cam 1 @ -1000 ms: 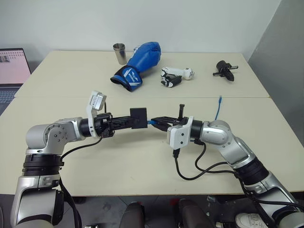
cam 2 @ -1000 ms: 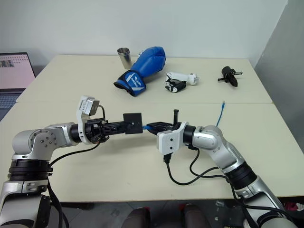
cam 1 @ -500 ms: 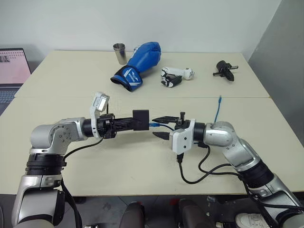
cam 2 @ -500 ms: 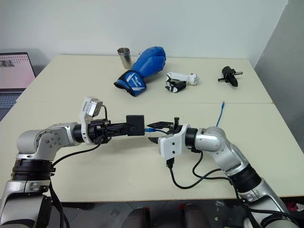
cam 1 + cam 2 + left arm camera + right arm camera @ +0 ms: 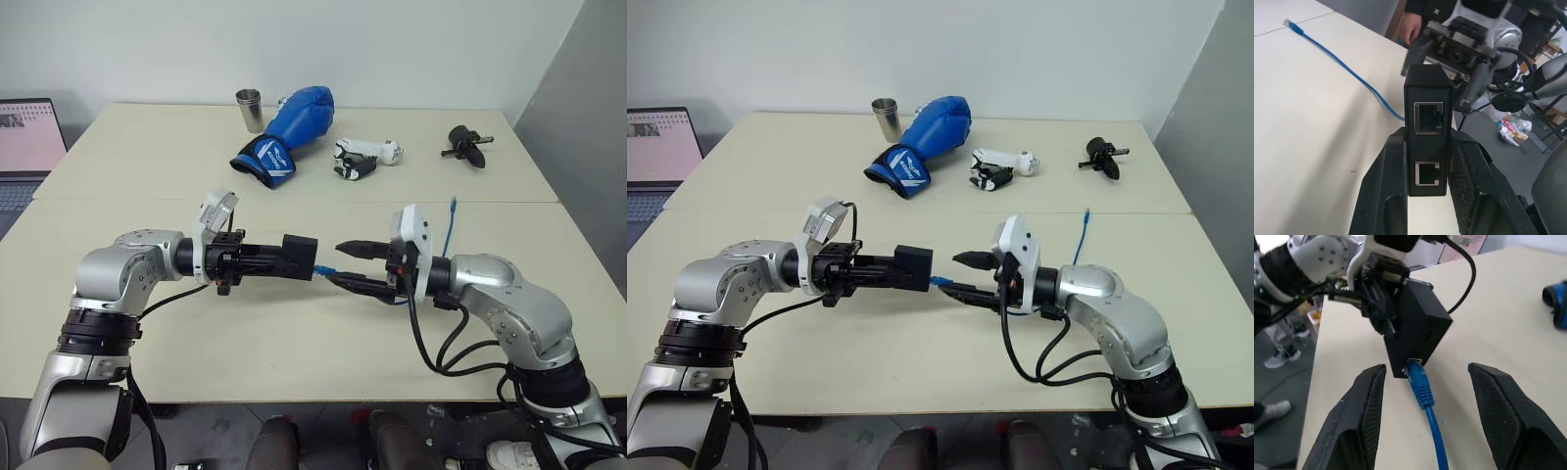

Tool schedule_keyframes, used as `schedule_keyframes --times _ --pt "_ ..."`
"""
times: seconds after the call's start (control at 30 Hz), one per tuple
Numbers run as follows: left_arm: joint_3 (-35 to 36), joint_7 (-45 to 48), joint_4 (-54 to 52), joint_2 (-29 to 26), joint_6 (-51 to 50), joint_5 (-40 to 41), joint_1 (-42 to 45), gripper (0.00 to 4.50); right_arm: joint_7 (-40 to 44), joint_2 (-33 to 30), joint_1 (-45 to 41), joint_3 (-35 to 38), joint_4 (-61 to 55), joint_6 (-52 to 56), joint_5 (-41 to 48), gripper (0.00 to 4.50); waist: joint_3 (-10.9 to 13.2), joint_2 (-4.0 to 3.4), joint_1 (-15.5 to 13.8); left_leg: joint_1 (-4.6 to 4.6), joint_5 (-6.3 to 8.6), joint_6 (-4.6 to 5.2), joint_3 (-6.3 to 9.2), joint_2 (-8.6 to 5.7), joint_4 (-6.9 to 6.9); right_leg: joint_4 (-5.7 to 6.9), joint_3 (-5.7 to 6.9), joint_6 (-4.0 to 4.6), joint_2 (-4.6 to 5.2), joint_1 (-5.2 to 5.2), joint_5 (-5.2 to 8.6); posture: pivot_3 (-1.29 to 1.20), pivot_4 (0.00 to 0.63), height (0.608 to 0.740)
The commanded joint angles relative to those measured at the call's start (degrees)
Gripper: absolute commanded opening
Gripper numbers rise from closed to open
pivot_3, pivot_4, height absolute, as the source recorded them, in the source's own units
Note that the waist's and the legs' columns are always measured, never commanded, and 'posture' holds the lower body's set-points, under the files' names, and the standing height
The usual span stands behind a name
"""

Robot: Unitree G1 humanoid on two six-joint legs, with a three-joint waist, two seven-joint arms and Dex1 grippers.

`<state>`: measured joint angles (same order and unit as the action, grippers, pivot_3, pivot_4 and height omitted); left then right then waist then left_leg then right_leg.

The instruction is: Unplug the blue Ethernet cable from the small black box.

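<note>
The left gripper (image 5: pixel 279 258) has its fingers (image 5: pixel 1386 196) pinched on the box (image 5: pixel 299 258), held above the surface (image 5: pixel 147 186). The right gripper's (image 5: pixel 351 264) fingers (image 5: pixel 1366 401) are spread wide, touching nothing, either side of the cable (image 5: pixel 1422 387), plugged into the box

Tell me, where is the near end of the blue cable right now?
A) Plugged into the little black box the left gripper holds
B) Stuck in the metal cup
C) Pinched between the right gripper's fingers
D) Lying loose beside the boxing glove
A: the right wrist view shows the blue Ethernet cable plugged into a port of the small black box, which the left gripper clamps, while the right gripper stands open around the plug without touching it.
</note>
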<state>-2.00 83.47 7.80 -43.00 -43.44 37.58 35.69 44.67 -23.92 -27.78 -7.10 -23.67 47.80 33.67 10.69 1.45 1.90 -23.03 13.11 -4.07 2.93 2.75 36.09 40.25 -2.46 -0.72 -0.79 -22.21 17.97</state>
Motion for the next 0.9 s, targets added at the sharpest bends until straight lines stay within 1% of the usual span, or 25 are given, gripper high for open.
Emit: schedule_keyframes --times 0.03,0.27,0.43,0.67,0.9 --pt "1.37 0.79 -1.74 -0.54 -0.41 1.24 2.13 0.78 -1.44 1.76 -1.2 2.69 1.0 4.48 5.34 2.81 0.0 0.0 0.0 0.0 0.0 0.0 0.0 0.0 0.0 -0.01 0.0 0.0 0.0 0.0 0.0 0.0 0.15 0.74" --pt "1.61 0.7 -1.57 -0.52 -0.63 1.47 2.2 0.78 -1.88 2.83 -1.73 3.4 2.67 8.29 9.77 2.81 0.0 0.0 0.06 -0.02 0.0 0.01 -0.01 0.01 -0.01 -0.04 0.0 -0.02 -0.02 -0.02 0.01 0.0 0.15 0.74" --pt "1.57 0.7 -1.54 -0.45 -0.54 1.29 2.06 0.78 -3.29 4.24 -2.31 2.82 3.73 7.98 9.77 2.81 0.0 0.0 0.08 -0.02 0.0 0.01 -0.01 0.01 -0.02 -0.04 0.0 -0.25 -0.02 -0.02 0.14 0.0 0.15 0.74" --pt "1.6 0.46 -1.38 -0.34 -0.44 1.14 1.97 0.78 -4.68 5.68 -3.01 2.22 4.92 7.91 9.11 2.81 0.0 0.0 0.07 -0.03 0.0 0.01 -0.01 0.01 -0.02 -0.04 -0.01 -0.27 -0.03 -0.03 0.15 0.0 0.15 0.74" --pt "1.74 0.04 -1.65 -0.27 -0.49 1.23 1.75 0.78 -4.86 5.28 -3.16 1.21 5.0 7.6 8.38 2.81 0.01 -0.01 0.08 -0.03 0.0 0.01 -0.01 0.01 -0.02 -0.06 0.0 -0.28 -0.03 -0.03 0.16 0.0 0.15 0.74"
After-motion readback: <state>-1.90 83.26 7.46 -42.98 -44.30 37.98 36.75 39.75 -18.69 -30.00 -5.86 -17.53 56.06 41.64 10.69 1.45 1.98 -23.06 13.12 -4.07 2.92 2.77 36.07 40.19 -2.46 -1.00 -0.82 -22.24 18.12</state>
